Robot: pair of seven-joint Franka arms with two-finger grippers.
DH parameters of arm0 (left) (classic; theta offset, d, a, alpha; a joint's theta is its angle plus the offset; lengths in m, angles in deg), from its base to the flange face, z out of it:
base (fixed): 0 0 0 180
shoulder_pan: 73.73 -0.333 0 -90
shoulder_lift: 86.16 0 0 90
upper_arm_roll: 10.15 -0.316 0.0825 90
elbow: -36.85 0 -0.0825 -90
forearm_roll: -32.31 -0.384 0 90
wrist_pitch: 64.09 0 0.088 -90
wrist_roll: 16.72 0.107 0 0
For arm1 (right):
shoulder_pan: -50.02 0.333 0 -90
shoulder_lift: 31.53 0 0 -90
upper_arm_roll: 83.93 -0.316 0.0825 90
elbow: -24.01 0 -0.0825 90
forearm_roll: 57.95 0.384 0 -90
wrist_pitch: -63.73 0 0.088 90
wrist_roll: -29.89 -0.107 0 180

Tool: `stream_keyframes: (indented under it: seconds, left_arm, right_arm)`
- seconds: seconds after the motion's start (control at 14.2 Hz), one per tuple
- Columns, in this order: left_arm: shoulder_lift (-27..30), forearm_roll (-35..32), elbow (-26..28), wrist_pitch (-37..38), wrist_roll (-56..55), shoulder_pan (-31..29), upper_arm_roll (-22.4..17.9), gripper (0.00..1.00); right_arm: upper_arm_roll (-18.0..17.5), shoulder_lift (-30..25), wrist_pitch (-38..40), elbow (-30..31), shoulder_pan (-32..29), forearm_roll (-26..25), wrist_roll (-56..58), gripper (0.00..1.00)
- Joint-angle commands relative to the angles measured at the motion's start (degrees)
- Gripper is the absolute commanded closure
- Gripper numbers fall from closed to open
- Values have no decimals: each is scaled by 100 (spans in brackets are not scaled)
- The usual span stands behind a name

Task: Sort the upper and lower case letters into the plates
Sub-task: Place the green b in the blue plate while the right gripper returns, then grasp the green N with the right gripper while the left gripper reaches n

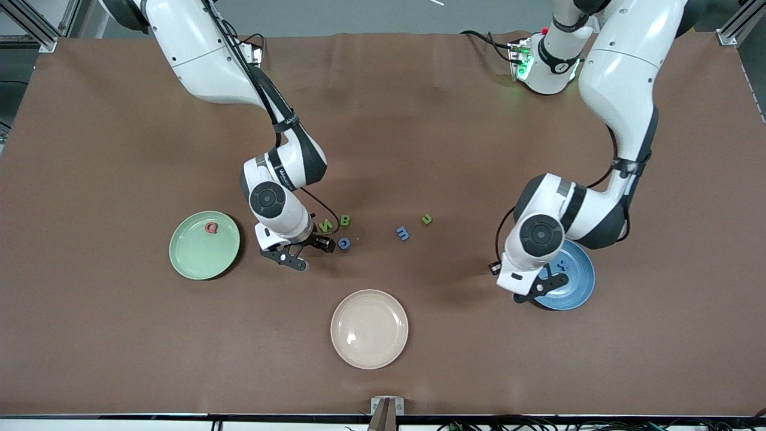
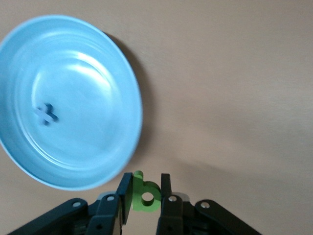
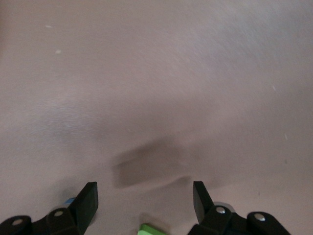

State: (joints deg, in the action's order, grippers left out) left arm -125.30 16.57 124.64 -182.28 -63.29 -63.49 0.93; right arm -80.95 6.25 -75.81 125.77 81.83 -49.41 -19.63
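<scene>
Over the table's left-arm end, beside the blue plate (image 1: 577, 286), I see the left gripper (image 2: 146, 192) clamped on a small green letter (image 2: 145, 194). One blue letter (image 2: 45, 114) (cross-shaped) already lies in that plate. Toward the right-arm end sits the mint green plate (image 1: 194, 260) with a red letter (image 1: 210, 227) in it. Beside this plate, toward the table's middle, the right gripper (image 3: 145, 200) hangs low with its fingers spread wide and nothing between them, close to a green N (image 1: 325, 225), a green B (image 1: 345, 220) and a blue letter (image 1: 343, 243). A blue m (image 1: 403, 233) and a green u (image 1: 426, 219) lie mid-table. A beige plate (image 1: 369, 353) rests nearer the front edge.
</scene>
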Motion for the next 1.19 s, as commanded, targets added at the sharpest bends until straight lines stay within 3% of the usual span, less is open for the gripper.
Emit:
stream_keyframes:
  seconds: [0.0,0.35,0.42,0.49,0.56,0.63,0.91,1.12]
  left_arm:
    - [319,-34,379,15,665,-372,60,100]
    - [231,-87,397,-212,1289,-838,51,99]
    - [179,-87,414,-257,1334,-882,51,89]
    - [135,-87,415,-283,1334,-892,51,69]
    - [126,-78,415,-275,1334,-892,51,43]
    - [108,-69,415,-283,1317,-883,51,0]
    - [169,-16,423,-214,1220,-778,112,0]
    - [292,-8,589,-178,765,-769,533,0]
  right_arm:
    - [36,-95,-12,204,211,-124,-1284,14]
    - [27,-218,49,327,273,-151,-2334,18]
    - [27,-288,49,423,299,-151,-2370,20]
    - [27,-358,41,502,300,-151,-2379,21]
    - [27,-429,40,616,308,-151,-2379,23]
    - [27,-455,14,687,378,-151,-2387,25]
    - [36,-456,-4,714,633,-151,-2598,34]
    - [36,-421,-47,714,721,-247,-2598,43]
